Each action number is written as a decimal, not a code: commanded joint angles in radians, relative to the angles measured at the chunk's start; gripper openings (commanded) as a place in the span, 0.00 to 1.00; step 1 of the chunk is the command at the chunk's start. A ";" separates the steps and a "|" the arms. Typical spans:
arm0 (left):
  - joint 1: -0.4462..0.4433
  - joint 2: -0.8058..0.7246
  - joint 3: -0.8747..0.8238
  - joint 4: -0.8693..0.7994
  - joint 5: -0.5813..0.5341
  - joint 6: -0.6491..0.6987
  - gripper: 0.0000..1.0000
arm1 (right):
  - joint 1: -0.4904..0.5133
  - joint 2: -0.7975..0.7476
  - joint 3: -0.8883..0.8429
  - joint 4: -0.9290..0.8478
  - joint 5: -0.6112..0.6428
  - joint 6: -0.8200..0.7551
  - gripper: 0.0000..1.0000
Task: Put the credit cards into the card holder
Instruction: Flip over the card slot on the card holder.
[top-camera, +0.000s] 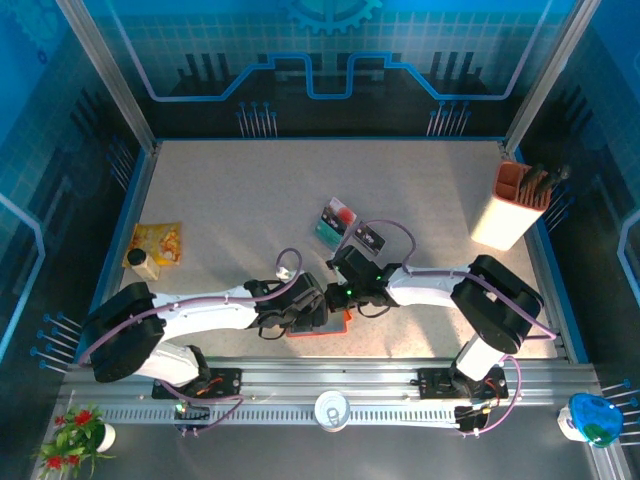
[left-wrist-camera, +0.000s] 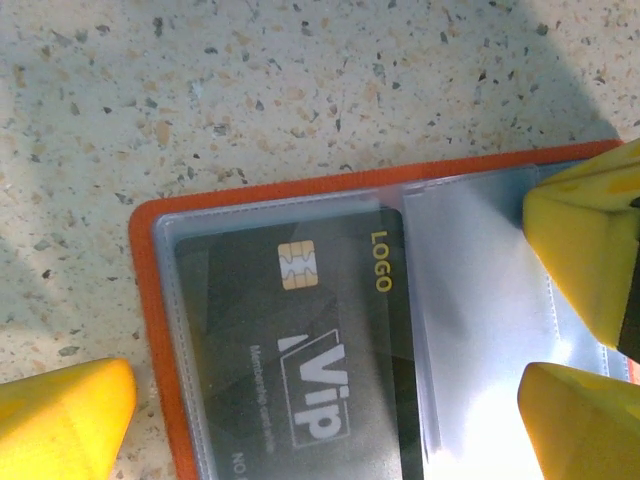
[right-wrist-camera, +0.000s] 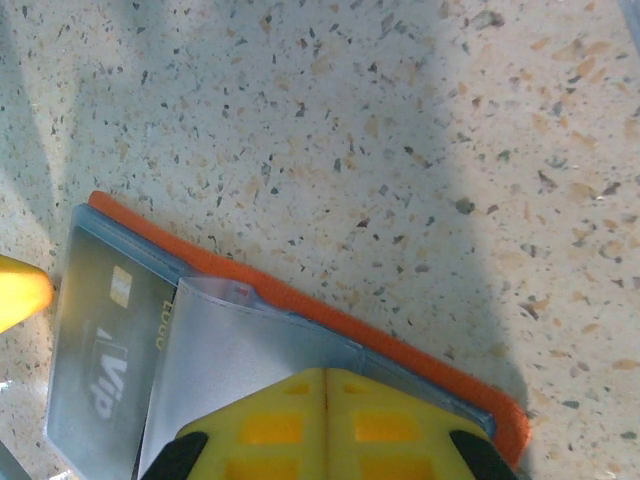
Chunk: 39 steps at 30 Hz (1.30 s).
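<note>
The card holder (top-camera: 318, 328) (left-wrist-camera: 150, 300) (right-wrist-camera: 400, 335) lies open on the speckled table, orange rim around a grey-blue clear pocket. A black VIP credit card (left-wrist-camera: 300, 340) (right-wrist-camera: 105, 350) sits inside that pocket. My left gripper (top-camera: 308, 305) (left-wrist-camera: 320, 430) is open, straddling the carded side of the holder, one fingertip (left-wrist-camera: 60, 420) on the table beside it. My right gripper (top-camera: 347, 293) (right-wrist-camera: 328, 378) is shut, its tips resting on the holder's clear sleeve (right-wrist-camera: 230, 340). More credit cards (top-camera: 335, 222), teal and red-and-white, lie further back, with a black one (top-camera: 368, 237) beside them.
A tall orange-and-white box of pens (top-camera: 515, 205) stands at the back right. A yellow packet (top-camera: 158, 243) and a small bottle (top-camera: 140, 262) lie at the left. Walls enclose the table on three sides.
</note>
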 joint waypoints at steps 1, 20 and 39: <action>-0.005 0.011 -0.012 -0.035 -0.050 -0.015 0.99 | 0.011 0.016 -0.006 0.004 -0.011 0.016 0.00; -0.006 0.032 -0.098 0.039 -0.038 -0.025 0.87 | 0.006 -0.115 -0.050 0.024 0.019 0.085 0.18; -0.006 0.014 -0.119 0.057 -0.036 -0.030 0.87 | 0.012 0.023 -0.067 0.171 -0.063 0.165 0.30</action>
